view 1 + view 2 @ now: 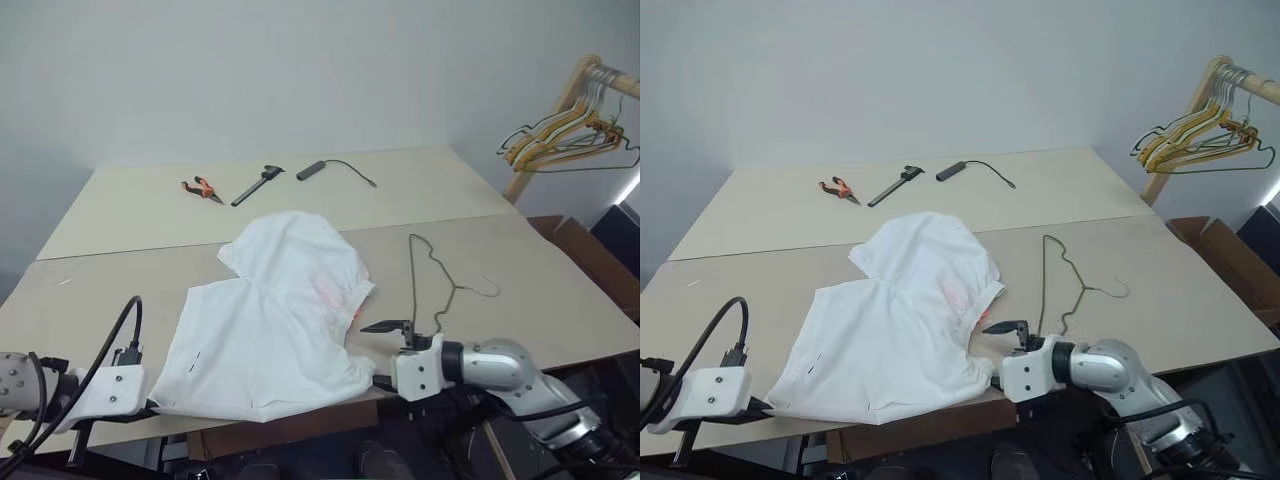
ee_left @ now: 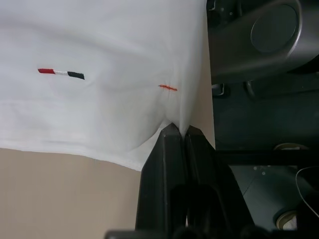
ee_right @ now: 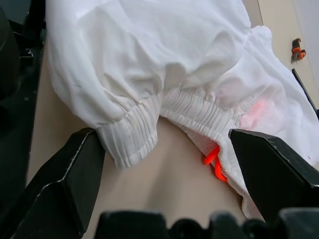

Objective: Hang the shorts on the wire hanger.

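Note:
The white shorts (image 1: 270, 330) lie crumpled on the table near its front edge, with a pink-red mark showing at the waistband (image 3: 219, 167). My left gripper (image 2: 178, 130) is shut on the hem at the shorts' left corner, beside a small red and dark mark (image 2: 61, 73). At the shorts' right side my right gripper (image 1: 383, 352) stands open, its fingers (image 3: 269, 164) on either side of the elastic waistband and apart from it. The wire hanger (image 1: 440, 280) lies flat on the table just beyond and to the right of that gripper.
Orange pliers (image 1: 203, 188), a dark hand tool (image 1: 255, 186) and a black cable with a plug (image 1: 312, 170) lie at the table's far side. A wooden rack with several hangers (image 1: 570, 130) stands at the right, above a cardboard box (image 1: 590, 250).

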{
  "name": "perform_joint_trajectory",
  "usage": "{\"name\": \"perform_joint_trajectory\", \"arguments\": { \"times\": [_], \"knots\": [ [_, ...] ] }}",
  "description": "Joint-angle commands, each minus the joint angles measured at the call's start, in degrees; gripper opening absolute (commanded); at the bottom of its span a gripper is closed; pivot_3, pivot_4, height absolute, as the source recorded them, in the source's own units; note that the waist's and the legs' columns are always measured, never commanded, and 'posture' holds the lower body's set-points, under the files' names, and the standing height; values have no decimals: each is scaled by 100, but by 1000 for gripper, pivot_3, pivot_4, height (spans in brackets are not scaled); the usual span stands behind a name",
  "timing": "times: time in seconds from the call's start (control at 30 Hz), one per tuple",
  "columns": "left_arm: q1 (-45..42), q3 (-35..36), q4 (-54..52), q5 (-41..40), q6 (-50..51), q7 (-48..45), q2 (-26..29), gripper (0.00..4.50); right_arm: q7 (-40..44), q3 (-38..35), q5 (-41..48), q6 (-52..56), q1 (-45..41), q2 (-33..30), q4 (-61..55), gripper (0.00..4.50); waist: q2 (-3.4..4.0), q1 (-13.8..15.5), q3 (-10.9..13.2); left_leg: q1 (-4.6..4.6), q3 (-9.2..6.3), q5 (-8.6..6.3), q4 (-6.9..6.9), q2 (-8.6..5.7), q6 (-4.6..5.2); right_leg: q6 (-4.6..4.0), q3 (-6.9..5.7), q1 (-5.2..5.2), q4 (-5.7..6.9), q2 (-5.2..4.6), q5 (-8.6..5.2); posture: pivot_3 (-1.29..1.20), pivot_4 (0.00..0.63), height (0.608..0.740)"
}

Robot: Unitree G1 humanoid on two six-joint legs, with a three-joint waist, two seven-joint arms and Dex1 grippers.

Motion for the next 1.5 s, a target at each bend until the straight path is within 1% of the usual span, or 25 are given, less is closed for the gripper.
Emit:
{"name": "perform_joint_trajectory", "arguments": {
  "times": [0.03,0.1,0.2,0.37,0.5,0.57,0.7,0.8,0.87,0.9,0.93,0.97,1.03,1.07,1.13,1.17,1.2,1.23,1.27,1.33,1.37,1.4,1.43,1.47,1.5],
  "knots": [
    [-81,253,2,-41,35,-93,56,0,-258,-90,-217,-211,-56,188,0,4482,-1,-2,0,-1,0,-1,0,0,-1,0,0,-1,0,1,0,-40,19,740],
    [-81,291,19,-21,48,-116,59,0,-272,-60,-233,-356,-94,269,74,4482,-1,-2,-1,-1,0,-1,0,1,-2,0,0,-2,1,1,0,-34,16,740],
    [-127,281,7,8,64,-98,40,0,-191,-28,-181,-597,-133,304,179,3871,-1,-4,-1,0,0,-1,0,2,-2,0,0,0,2,2,0,-30,11,740],
    [-182,245,-46,21,106,-51,-17,0,-56,-127,47,-941,-147,223,310,2143,-4,-3,-2,0,-1,-1,0,2,-2,0,0,0,1,2,0,-30,5,740],
    [-176,229,-63,35,103,-21,-63,0,-18,-194,191,-1208,-176,157,426,653,-6,-4,-4,0,0,-1,0,2,-2,1,0,0,1,2,1,-31,1,740],
    [-177,219,-77,38,99,-4,-85,0,15,-247,257,-1317,-194,100,460,33,-6,-4,-4,1,0,-1,0,3,-2,1,0,1,1,2,1,-30,0,740],
    [-207,178,-85,65,73,37,-127,0,215,-374,477,-1365,-281,-99,515,33,-7,-4,-4,0,0,-1,0,3,-2,2,0,1,1,1,2,-32,0,740],
    [-276,101,-71,57,5,60,-155,0,661,-464,946,-1068,-369,-384,400,33,-6,-3,-4,1,0,-1,0,3,-2,2,0,1,0,1,2,-34,0,740],
    [-539,-69,-36,-83,-17,-9,-124,0,1137,-553,1384,-832,-627,-658,423,33,-3,10,-2,0,-1,-1,1,3,-2,2,0,2,0,1,2,-33,0,740],
    [-801,-196,25,-264,-24,-116,-115,0,1341,-601,1610,-639,-841,-720,494,33,-3,14,-2,0,0,-1,4,2,-2,2,0,3,0,0,2,-31,0,740],
    [-1202,-348,101,-549,130,-240,-123,0,1498,-643,1793,-409,-1120,-715,619,33,-3,21,-2,2,0,-1,6,3,-2,0,0,6,1,0,2,-27,0,740],
    [-1900,-567,286,-843,366,-307,-211,0,1610,-682,1922,-185,-1511,-630,857,33,-4,23,-2,3,0,-1,9,4,-1,-1,-1,11,4,1,2,-25,0,740],
    [-3939,-1151,1118,-973,816,-217,-632,0,1522,-715,1780,77,-2674,-233,1817,33,-2,61,5,9,-2,-1,18,7,-1,-6,-6,22,6,5,6,-21,0,740],
    [-4906,-1388,1678,-837,763,-134,-892,0,1396,-698,1575,131,-3291,-18,2418,33,-7,94,10,16,-3,0,28,8,-2,-8,-7,15,14,10,13,-21,0,740],
    [-6865,-1809,3166,-196,521,482,-1501,0,660,-528,739,28,-4708,430,4044,33,-14,89,18,16,-12,23,39,10,-5,-13,-9,21,4,30,53,-20,0,740],
    [-7715,-1937,3991,114,225,907,-1784,0,283,-448,416,20,-5363,638,4854,33,-14,56,17,13,-18,40,36,9,-30,-5,-9,19,-5,36,88,-21,0,740],
    [-8617,-2107,4915,548,-7,1584,-2032,0,-243,-365,96,0,-6023,846,5688,33,-14,26,15,1,-23,54,22,9,-51,2,-9,6,-20,41,113,-18,0,740],
    [-9390,-2286,5761,975,-300,2246,-2190,0,-841,-269,-214,28,-6584,1014,6391,33,-16,-15,13,0,-27,56,20,7,-56,-37,-10,4,-11,38,136,-14,0,740],
    [-10114,-2508,6580,1498,-757,3191,-2297,0,-1580,-148,-564,77,-7121,1167,7023,33,-20,-42,7,-3,-31,57,1,3,-57,-42,-12,-3,-18,34,139,-8,0,740],
    [-11389,-2704,7862,2091,-979,5003,-2504,0,-3016,-169,-883,261,-7971,1455,7924,33,-22,-110,3,-35,-28,57,-10,-13,-59,-42,-8,-61,-4,11,135,-6,0,740],
    [-11888,-2820,8316,2394,-1074,6089,-2553,0,-3766,-230,-974,266,-8287,1557,8221,33,-23,-156,-6,-87,-24,62,-25,-18,-69,-41,-1,-118,16,-3,136,-5,0,740],
    [-12244,-2950,8626,2668,-1095,6933,-2561,0,-4361,-298,-1026,186,-8493,1622,8415,33,-23,-187,-10,-155,-22,79,-34,-24,-98,-38,8,-208,26,-14,139,-6,0,740],
    [-12569,-3108,8843,2977,-1221,7794,-2510,0,-4859,-458,-965,93,-8676,1676,8554,33,-24,-199,-11,-225,-23,96,-32,-32,-138,-37,13,-301,65,-27,140,-6,0,740],
    [-12861,-3120,8978,3117,-1422,8547,-2458,0,-5295,-612,-899,-48,-8805,1702,8641,33,-23,-215,-11,-265,-22,97,-35,-41,-153,-36,15,-379,97,-46,139,-6,0,740],
    [-13066,-3122,9066,3207,-1568,9065,-2411,0,-5583,-704,-867,-200,-8870,1711,8694,33,-23,-228,-11,-309,-16,98,-40,-60,-154,-29,16,-438,111,-68,135,-6,0,740]
  ]
}}
